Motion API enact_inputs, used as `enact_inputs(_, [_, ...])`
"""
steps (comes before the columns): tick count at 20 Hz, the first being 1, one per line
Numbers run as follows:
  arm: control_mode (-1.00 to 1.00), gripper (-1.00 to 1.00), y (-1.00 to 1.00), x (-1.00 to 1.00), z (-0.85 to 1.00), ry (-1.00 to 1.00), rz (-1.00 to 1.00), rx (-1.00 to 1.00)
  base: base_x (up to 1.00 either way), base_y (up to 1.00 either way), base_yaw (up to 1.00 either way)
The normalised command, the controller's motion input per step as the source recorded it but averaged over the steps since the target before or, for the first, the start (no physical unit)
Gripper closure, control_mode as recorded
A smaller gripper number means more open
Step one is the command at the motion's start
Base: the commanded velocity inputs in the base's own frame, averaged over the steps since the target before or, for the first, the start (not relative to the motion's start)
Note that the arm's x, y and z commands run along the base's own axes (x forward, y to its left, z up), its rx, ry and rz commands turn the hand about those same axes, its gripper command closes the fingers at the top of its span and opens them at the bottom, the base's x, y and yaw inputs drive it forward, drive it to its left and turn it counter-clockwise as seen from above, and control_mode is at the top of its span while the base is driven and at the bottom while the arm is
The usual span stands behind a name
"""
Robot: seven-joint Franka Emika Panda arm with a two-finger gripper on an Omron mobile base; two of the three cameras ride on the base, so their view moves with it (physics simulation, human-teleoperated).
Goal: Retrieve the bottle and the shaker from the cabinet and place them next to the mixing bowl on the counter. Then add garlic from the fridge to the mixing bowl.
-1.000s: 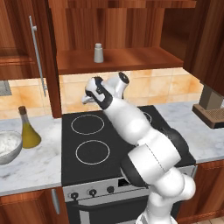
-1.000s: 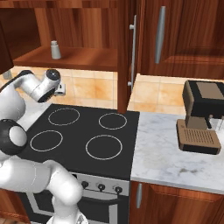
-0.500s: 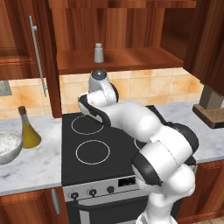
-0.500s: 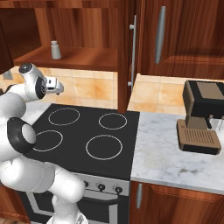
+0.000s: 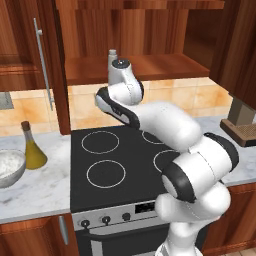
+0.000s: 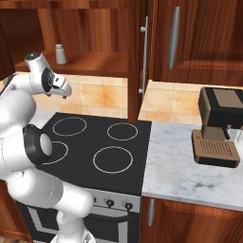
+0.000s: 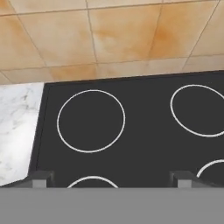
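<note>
grey shaker point(image 6: 60, 53) sits on the cabinet point(image 6: 95, 64) shelf above the wide-open, empty fingers point(image 7: 109, 178), so rising carelessly could knock it over.

Even, soft light fills the kitchen with no glare, the open cabinet point(image 5: 130, 35) dim in its upper recess, faint shade under its shelf, and everything rendered slightly soft, the stovetop point(image 7: 131, 131) rings crisp below it.
</note>
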Motion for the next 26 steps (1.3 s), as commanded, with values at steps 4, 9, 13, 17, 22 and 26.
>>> enact_inputs(4, [-1.00,-1.00,-0.02,-0.60,0.33,-0.42,-0.01,0.02,0.00,0.00,0.00])
enact_inputs(9, [-1.00,-1.00,-0.09,-0.02,0.83,-0.40,0.01,0.00,0.00,0.00,0.00])
enact_inputs(13, [-1.00,-1.00,-0.19,-0.01,1.00,-0.27,0.18,0.01,0.00,0.00,0.00])
enact_inputs(17, [-1.00,-1.00,-0.16,0.10,0.69,-0.13,0.24,0.00,0.00,0.00,0.00])
enact_inputs(22, [-1.00,-1.00,-0.23,0.66,0.04,0.00,0.24,-0.01,0.00,0.00,0.00])
enact_inputs(26, [-1.00,-1.00,-0.12,0.54,0.14,0.00,0.03,-0.10,0.00,0.00,0.00])
